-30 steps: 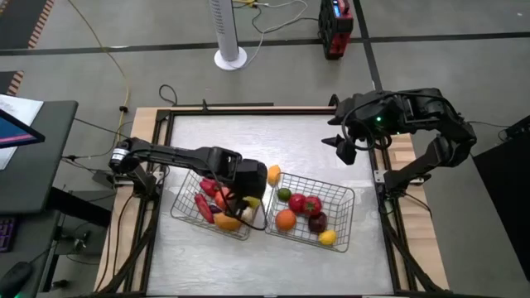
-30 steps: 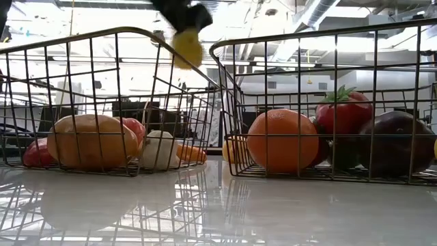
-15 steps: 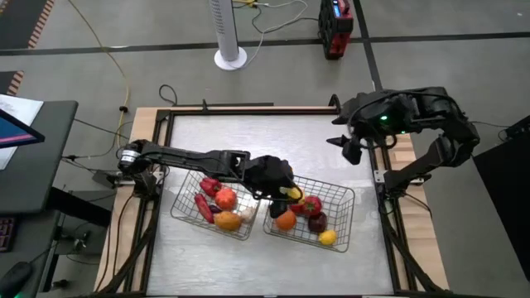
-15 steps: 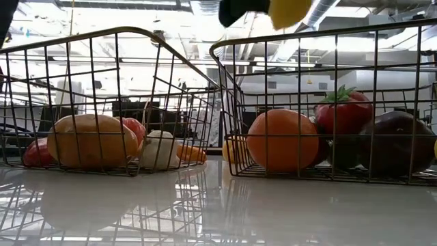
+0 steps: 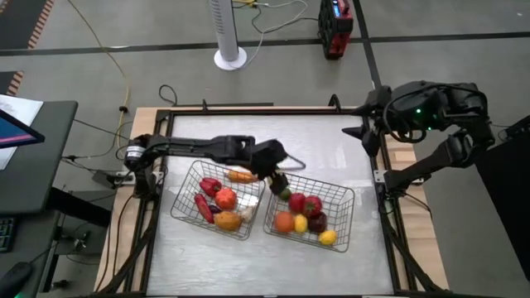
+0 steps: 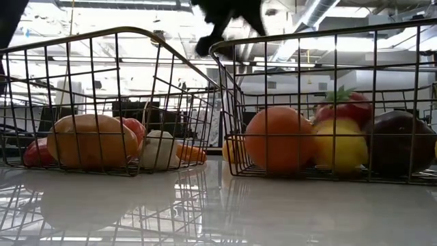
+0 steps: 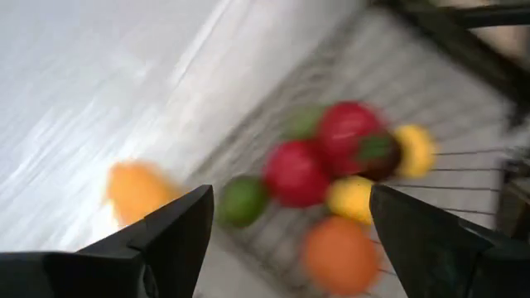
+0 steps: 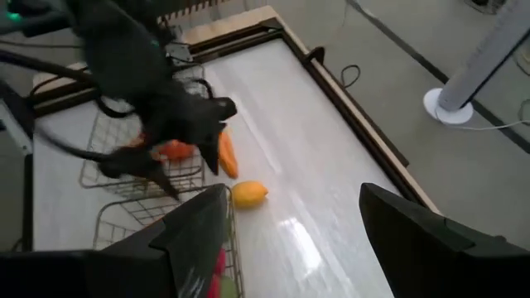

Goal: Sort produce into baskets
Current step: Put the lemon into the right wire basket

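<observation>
Both grippers have their jaws parted with nothing between them. From above, the left gripper hangs over the gap between the two wire baskets, at their far edge, fingers spread wide and empty. The left basket sits near the table's middle and holds red and orange pieces, a pale one and an orange carrot by its far rim. Just right of it, the right basket holds an orange, a yellow fruit beside it, a red tomato, a dark maroon piece, a green lime and another yellow one in the near right corner. The low view shows the yellow fruit resting on the basket floor between the orange and the maroon piece.

One small yellow-orange fruit seems to lie loose on the table just beyond the baskets (the wrist pictures are smeared, so its exact spot is uncertain). The right gripper waits at the far right edge of the table, jaws partly parted, holding nothing.

The step in hand looks like picking up that stray piece. To do it well, the left gripper should rise clear of the basket rims before moving across, come down straight over the fruit with fingers wide, and close gently so the round piece does not roll away.
</observation>
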`<control>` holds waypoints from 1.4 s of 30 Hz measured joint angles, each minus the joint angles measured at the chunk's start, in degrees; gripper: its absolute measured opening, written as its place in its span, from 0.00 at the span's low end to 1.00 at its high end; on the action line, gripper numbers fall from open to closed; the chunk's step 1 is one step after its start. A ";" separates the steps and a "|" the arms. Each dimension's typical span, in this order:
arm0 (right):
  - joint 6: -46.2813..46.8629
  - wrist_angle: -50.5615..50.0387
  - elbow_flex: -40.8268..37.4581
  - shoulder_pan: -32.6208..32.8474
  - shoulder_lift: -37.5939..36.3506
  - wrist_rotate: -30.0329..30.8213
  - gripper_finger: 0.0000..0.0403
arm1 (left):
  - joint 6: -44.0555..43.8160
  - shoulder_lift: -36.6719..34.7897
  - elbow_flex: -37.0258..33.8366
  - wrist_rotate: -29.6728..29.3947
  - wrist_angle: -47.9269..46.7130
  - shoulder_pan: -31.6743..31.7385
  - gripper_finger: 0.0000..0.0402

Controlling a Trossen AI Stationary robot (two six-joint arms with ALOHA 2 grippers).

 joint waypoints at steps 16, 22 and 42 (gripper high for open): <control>2.51 0.00 0.00 0.10 2.38 2.46 0.75 | -6.57 6.20 0.15 8.59 -9.36 15.29 0.78; 2.84 0.24 0.00 0.11 3.10 3.09 0.75 | -9.31 11.26 -0.09 13.51 -9.86 15.49 0.78; 1.51 0.20 0.00 1.31 3.01 4.02 0.75 | -19.08 18.60 -0.04 12.12 -3.11 12.59 0.77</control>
